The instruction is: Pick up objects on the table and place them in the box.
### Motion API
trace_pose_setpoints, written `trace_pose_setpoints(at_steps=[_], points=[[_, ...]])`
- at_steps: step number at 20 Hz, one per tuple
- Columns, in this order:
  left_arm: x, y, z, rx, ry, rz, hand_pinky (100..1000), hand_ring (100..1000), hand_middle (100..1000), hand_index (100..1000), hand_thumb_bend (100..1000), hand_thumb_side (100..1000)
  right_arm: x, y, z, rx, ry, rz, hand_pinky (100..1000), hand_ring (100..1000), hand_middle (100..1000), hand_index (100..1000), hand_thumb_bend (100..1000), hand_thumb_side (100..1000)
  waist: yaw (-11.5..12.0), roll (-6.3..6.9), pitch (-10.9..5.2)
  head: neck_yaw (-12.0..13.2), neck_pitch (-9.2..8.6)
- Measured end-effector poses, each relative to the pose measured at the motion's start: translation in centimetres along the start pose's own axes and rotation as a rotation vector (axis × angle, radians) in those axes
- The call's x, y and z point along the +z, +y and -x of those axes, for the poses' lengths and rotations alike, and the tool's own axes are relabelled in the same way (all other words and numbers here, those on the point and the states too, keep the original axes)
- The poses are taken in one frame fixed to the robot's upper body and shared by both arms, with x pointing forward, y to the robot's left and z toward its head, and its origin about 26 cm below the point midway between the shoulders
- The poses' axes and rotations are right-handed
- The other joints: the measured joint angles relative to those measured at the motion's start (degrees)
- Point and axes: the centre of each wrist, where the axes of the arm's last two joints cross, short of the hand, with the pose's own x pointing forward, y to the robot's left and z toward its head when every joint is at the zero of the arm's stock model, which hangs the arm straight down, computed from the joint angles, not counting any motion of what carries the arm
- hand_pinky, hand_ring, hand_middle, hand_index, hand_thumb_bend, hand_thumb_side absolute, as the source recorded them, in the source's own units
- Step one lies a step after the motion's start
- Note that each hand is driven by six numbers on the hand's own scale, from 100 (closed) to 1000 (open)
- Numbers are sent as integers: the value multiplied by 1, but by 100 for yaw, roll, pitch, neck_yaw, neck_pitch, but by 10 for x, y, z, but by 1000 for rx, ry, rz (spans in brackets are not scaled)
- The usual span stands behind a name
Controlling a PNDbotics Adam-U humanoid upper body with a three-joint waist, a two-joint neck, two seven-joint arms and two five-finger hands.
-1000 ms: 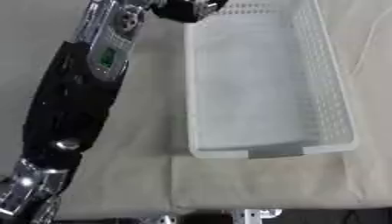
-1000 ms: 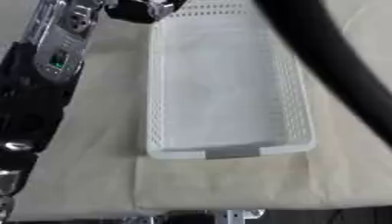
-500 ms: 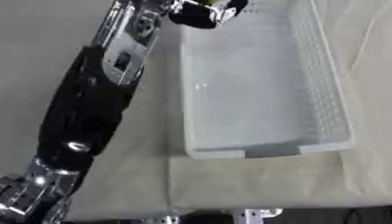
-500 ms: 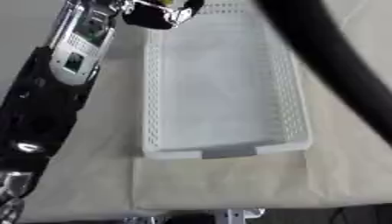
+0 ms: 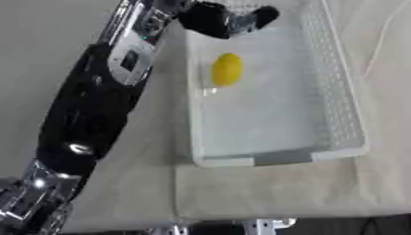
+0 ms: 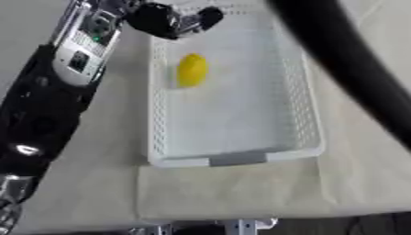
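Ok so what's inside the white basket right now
A single yellow oval object, perhaps a lemon, lies in the basket near its far left wall. The left hand hangs over the far end and covers that corner, so anything under it cannot be seen.

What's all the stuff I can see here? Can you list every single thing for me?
Yellow object: one, yellow, oval, lying inside the basket near its far left wall.
Basket: one, white, perforated walls, standing on the cloth in the middle of the view.
Cloth: one, beige, spread under the basket and reaching to the near table edge.
Dark band: one, black, crossing the right eye view diagonally at the right; I cannot tell what it is.
Left arm: one, black with silver joints, coming in from the lower left.
Left hand: one, black, above the basket's far left corner, holding nothing.
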Motion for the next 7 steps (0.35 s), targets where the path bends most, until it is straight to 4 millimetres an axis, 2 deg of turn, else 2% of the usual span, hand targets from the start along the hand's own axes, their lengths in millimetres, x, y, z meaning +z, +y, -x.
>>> trace_pose_setpoints(at_steps=[4, 7], points=[[-1, 17, 8, -56, -75, -56, 935, 1000, 1000, 1000, 266, 952, 1, -3, 3, -2, 5, 9, 509, 618, 670, 717, 100, 927, 81, 52, -49, -76, 0], [12, 32, 23, -122, -95, -45, 939, 1000, 1000, 1000, 265, 953, 2, -5, 4, -9, 10, 19, 509, 618, 670, 717, 100, 927, 148, 81, -52, -149, 0]])
